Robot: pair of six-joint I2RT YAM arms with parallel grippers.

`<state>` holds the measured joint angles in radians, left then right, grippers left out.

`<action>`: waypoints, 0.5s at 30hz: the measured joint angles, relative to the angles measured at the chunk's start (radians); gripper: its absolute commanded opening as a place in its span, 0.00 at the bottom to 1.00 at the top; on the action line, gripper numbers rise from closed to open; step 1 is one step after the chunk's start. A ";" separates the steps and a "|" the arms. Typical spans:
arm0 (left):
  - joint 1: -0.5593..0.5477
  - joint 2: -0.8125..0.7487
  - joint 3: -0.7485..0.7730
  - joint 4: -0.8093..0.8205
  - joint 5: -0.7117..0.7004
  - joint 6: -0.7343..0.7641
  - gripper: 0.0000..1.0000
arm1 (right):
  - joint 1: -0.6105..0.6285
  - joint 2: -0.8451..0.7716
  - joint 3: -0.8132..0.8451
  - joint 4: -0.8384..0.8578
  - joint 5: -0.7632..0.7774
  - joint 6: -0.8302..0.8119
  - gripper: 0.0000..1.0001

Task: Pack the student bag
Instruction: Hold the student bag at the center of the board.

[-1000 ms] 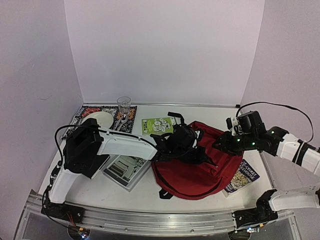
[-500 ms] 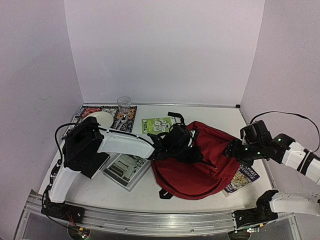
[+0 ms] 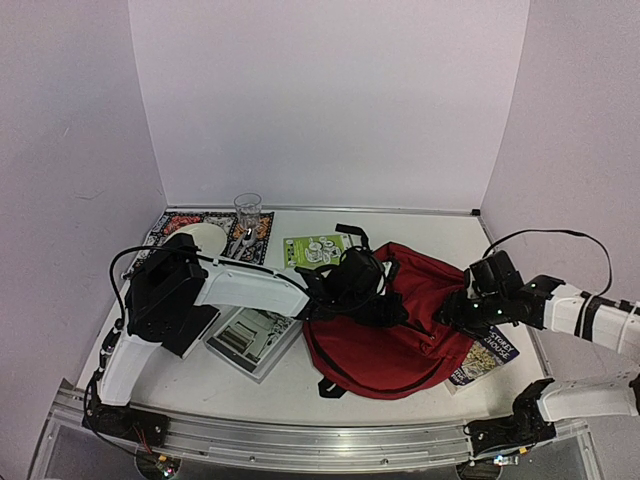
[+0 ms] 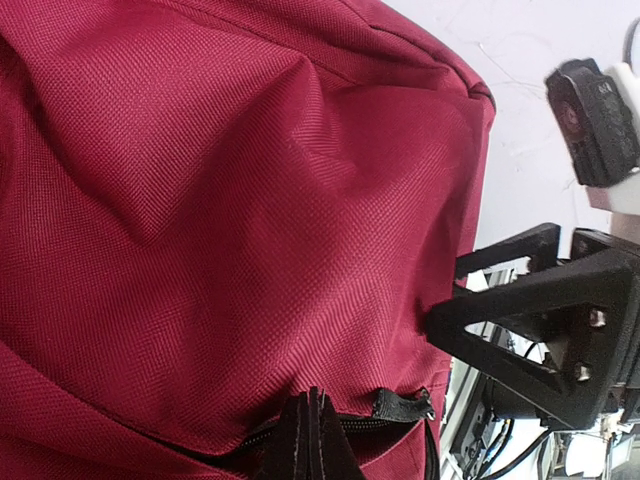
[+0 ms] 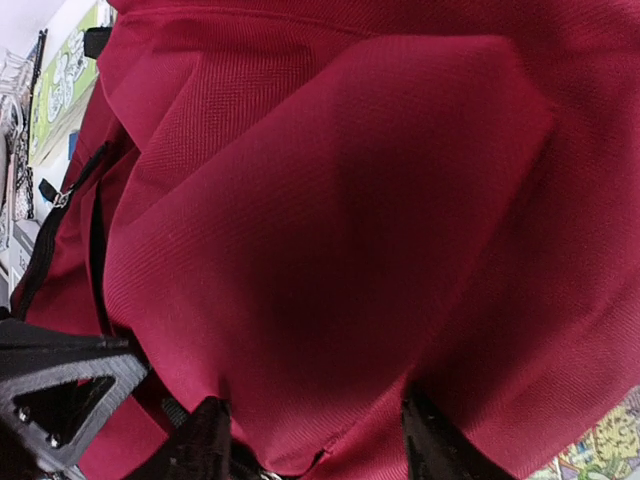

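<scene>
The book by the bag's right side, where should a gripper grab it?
Probably the book's bare outer long edge, coming from the robot's right. It lies flat, and its inner edge seems tucked under the student bag, so only that side is free.

Three plain, pale lilac walls closed the space in: a flat back wall (image 3: pixel 330 100), a left wall (image 3: pixel 70 150) and a right wall (image 3: pixel 580 120), each meeting the back one at a straight corner. Below them lay a smooth white tabletop (image 3: pixel 420 225), edged at the back by a thin metal strip (image 3: pixel 380 210) and at the front by a ribbed aluminium rail (image 3: pixel 300 440). The light was soft and even, casting only faint shadows.
</scene>
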<state>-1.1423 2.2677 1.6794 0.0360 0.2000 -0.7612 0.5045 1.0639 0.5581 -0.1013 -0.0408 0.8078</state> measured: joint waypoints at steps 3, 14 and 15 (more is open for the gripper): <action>0.000 0.000 0.000 0.000 0.008 -0.002 0.01 | 0.000 0.021 -0.007 0.034 0.000 0.002 0.47; 0.000 0.000 0.000 0.000 0.019 -0.016 0.33 | -0.002 0.017 -0.037 0.122 -0.018 -0.017 0.00; 0.000 0.000 0.000 0.000 0.023 -0.019 0.36 | -0.002 0.001 -0.039 0.126 -0.022 -0.021 0.00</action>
<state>-1.1423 2.2677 1.6794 0.0364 0.2225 -0.7805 0.5022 1.0650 0.5190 0.0246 -0.0628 0.7865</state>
